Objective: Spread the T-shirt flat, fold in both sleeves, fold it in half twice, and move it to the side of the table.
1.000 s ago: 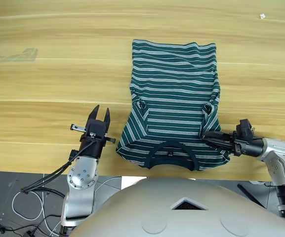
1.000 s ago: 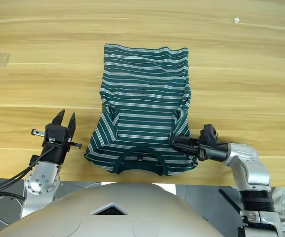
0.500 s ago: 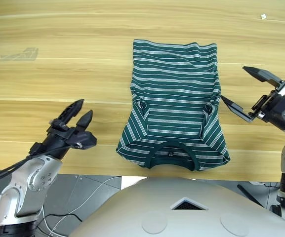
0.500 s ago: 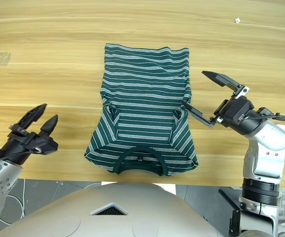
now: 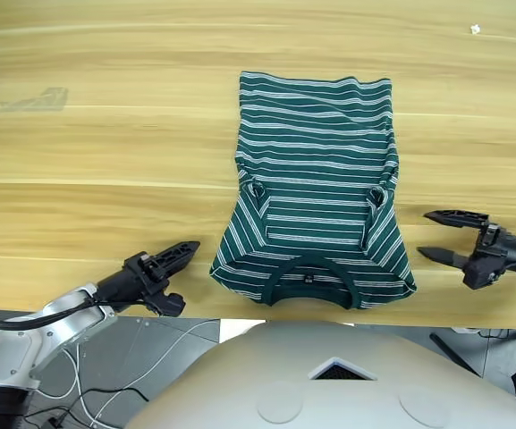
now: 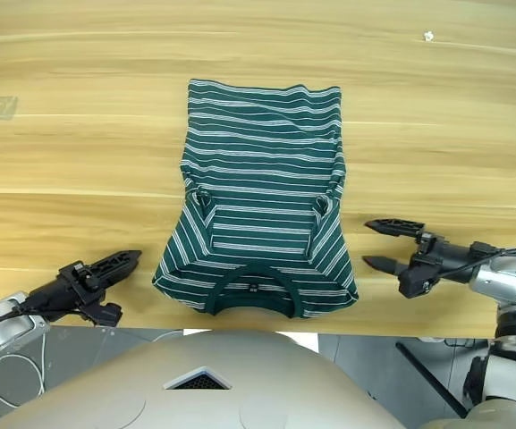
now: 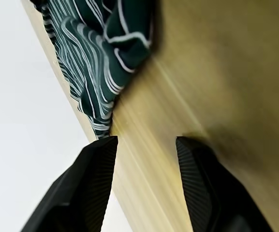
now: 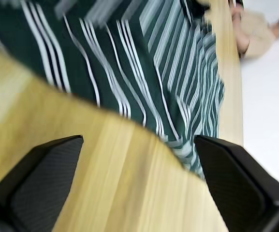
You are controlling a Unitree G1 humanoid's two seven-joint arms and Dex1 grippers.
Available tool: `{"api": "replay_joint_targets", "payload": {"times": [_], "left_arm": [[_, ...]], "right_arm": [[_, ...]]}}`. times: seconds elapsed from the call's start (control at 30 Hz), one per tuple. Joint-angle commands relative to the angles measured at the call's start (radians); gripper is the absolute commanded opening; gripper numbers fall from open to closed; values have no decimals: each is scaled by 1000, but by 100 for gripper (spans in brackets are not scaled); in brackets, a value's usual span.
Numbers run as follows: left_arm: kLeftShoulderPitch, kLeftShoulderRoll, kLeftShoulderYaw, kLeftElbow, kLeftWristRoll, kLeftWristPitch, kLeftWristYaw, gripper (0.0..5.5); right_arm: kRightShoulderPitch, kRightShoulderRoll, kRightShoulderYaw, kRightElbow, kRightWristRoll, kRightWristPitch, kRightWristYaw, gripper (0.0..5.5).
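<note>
Since its sleeves looked folded in, I held the left gripper [image 5: 189, 277] part open and right gripper [image 5: 422, 234] wide open, both empty, one each side of the striped T-shirt [image 5: 316, 192] by the wooden table [image 5: 105, 161] edge, ready to fold.

T-shirt [image 5: 316, 192]: 1 | left gripper [image 5: 190, 277] + right gripper [image 5: 422, 233]: 2 | table [image 5: 105, 161]: 1 | white scrap [image 5: 475, 29]: 1
</note>
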Motion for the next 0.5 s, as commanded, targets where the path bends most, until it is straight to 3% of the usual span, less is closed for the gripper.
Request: {"api": "replay_joint_targets", "payload": {"times": [0.03, 0.3, 0.5], "left_arm": [[-20, 26, -72, 23, 35, -18, -1, 224], [-80, 43, -176, 24, 33, -22, -10, 224], [-55, 53, -215, 8, 42, -1, -16, 224]], "right_arm": [[-24, -59, 13, 59, -155, -5, -116, 425], [142, -70, 266, -64, -243, -5, -337, 425], [109, -103, 398, -56, -258, -3, -401, 425]]}}
